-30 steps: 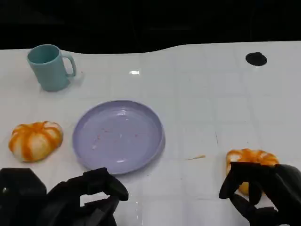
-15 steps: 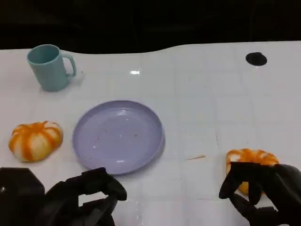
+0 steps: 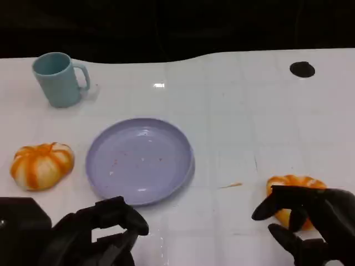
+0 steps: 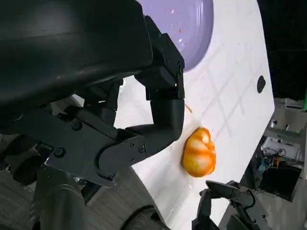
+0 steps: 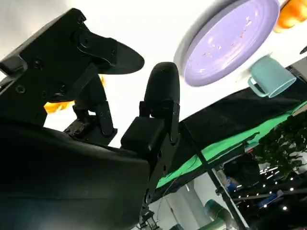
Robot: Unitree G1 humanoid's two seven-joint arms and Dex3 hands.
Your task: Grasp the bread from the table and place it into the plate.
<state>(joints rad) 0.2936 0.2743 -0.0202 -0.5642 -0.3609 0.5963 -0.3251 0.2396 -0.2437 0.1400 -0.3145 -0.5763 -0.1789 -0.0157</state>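
Right hand (image 3: 310,221) hovering over bread (image 3: 294,185) near table's right edge, fingers spread, gripping nothing. Fingers need lowering around the bun's sides before closing, gently, since it looks soft; then carrying left to plate (image 3: 105,183). Hand arching over bun's near side, thumb reaching left. Left hand (image 3: 102,233) held raised beside plate's near rim, fingers curled loosely, holding nothing. Second bun (image 3: 41,164) lying left of plate.
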